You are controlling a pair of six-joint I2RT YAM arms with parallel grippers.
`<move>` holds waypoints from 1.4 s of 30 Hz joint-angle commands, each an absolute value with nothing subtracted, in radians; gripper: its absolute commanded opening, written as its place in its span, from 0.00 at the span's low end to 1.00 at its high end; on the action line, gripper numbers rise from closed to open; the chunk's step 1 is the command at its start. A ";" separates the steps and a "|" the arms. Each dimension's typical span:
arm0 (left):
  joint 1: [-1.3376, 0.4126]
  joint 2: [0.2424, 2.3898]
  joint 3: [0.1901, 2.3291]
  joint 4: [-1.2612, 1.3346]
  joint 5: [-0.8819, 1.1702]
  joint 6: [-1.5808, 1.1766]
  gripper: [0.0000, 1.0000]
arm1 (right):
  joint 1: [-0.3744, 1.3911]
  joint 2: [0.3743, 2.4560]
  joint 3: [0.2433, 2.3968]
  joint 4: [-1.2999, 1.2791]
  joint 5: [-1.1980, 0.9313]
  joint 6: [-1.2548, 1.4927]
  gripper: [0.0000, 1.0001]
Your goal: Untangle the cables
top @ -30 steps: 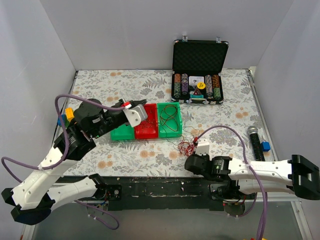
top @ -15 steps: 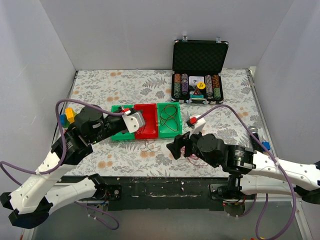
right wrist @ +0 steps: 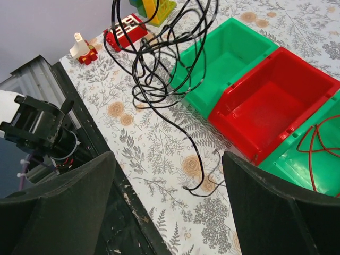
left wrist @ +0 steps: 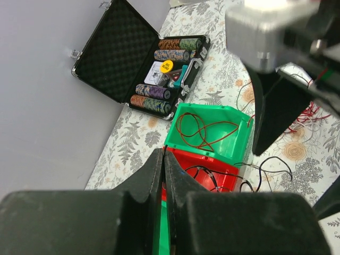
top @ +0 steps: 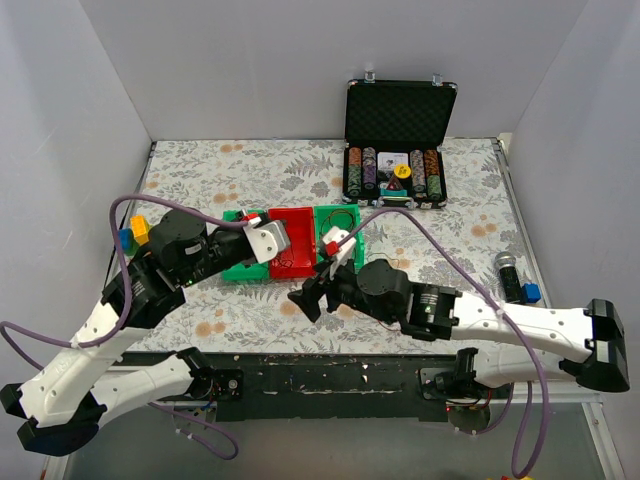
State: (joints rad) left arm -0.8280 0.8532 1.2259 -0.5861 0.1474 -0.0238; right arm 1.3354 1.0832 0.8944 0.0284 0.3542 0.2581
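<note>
A thin black cable [right wrist: 159, 64] hangs in tangled loops in the right wrist view, and its loose end hangs in the air between my right gripper's open fingers. My left gripper [left wrist: 165, 155] is shut on a strand of this black cable above the red bin [left wrist: 215, 171]. A red cable [left wrist: 204, 133] lies coiled in the green bin [left wrist: 234, 151] beside it. More red strands [left wrist: 307, 114] lie on the cloth. My right gripper [right wrist: 170, 196] stands open and empty just in front of the bins [top: 312, 292], below the hanging loops.
Three bins stand in a row: green [top: 238, 266], red [top: 291, 252], green [top: 341, 240]. An open poker-chip case [top: 398, 145] sits at the back. A microphone [top: 509, 274] and a blue block [top: 531, 292] lie right. Toy bricks [right wrist: 125, 32] lie left.
My right gripper has opened and swung left from the red tangle to the front of the bins. The left gripper has stayed shut on the black cable and barely moved.
</note>
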 commanded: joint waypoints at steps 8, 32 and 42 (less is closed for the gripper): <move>-0.831 0.848 1.299 -0.617 0.164 -0.044 0.00 | 1.328 1.195 0.956 0.192 0.413 0.146 0.59; -0.831 0.891 1.334 0.032 -0.252 0.121 0.00 | 1.328 1.255 0.509 0.111 0.491 0.584 0.01; -0.831 1.038 1.504 0.514 -0.244 0.414 0.00 | 1.333 1.448 0.485 0.083 0.463 0.719 0.01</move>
State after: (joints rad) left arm -0.8417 1.0279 1.3132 0.0692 -0.1917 0.2146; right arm 1.3258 1.3418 0.5270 0.2527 0.4965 0.6319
